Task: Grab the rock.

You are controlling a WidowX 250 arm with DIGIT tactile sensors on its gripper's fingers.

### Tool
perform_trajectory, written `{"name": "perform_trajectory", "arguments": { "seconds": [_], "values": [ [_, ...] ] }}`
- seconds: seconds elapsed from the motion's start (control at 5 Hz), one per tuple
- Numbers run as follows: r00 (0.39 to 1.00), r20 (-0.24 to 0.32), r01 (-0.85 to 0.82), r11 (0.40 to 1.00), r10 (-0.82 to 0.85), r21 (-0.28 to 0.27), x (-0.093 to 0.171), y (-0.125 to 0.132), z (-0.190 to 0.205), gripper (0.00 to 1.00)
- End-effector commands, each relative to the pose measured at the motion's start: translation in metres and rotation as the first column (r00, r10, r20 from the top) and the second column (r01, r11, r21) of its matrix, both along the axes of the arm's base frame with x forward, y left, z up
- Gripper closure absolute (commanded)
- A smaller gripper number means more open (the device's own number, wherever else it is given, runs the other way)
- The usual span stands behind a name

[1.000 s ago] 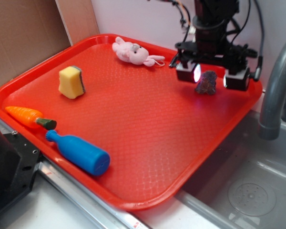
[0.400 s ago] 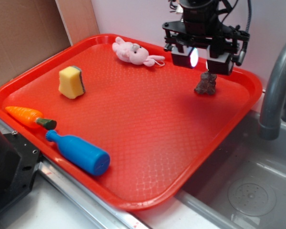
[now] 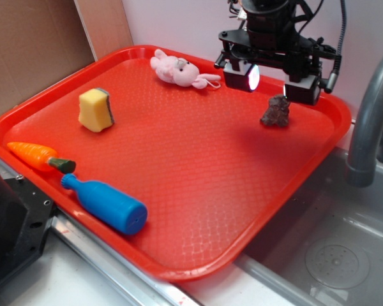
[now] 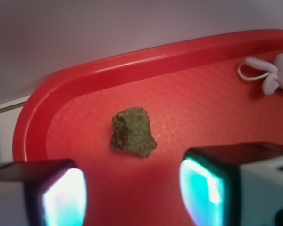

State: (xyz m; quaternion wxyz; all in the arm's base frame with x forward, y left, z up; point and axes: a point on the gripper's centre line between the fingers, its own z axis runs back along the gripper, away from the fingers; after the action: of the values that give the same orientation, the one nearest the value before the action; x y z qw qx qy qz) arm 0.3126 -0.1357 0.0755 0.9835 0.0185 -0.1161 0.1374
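Black arm (image 3: 268,25) with cables (image 3: 340,38); claw (image 3: 272,84) pads glow white.

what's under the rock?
Just the red tray; the rock sits on it, free of the open gripper above. The contact patch itself is hidden.

**Materials and surface finishes on the red tray**

The tray (image 3: 179,210) is glossy red plastic with a fine embossed grid and a smooth rim. On it, the rock (image 3: 276,112) looks rough, matt and lumpy; the pink bunny (image 3: 175,70) is soft plush cloth; the yellow sponge (image 3: 94,110) is matt foam; the blue bottle (image 3: 107,204) is smooth plastic. Beside the tray, the faucet (image 3: 370,121) is dull grey metal.
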Motion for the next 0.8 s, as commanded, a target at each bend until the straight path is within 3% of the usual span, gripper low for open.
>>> {"name": "perform_trajectory", "arguments": {
  "seconds": [0.0,0.2,0.4,0.6],
  "values": [
    [0.997,0.071,-0.010,0.996,0.016,-0.084,0.020,0.010,0.016,0.00],
    [0.999,0.034,-0.011,0.995,0.015,-0.098,0.025,0.006,-0.006,0.00],
    [1.000,0.009,0.008,0.998,-0.007,-0.057,0.028,0.005,-0.014,0.00],
    [1.000,-0.022,-0.008,0.999,0.007,-0.049,0.020,0.011,-0.021,0.00]
  ]
}}
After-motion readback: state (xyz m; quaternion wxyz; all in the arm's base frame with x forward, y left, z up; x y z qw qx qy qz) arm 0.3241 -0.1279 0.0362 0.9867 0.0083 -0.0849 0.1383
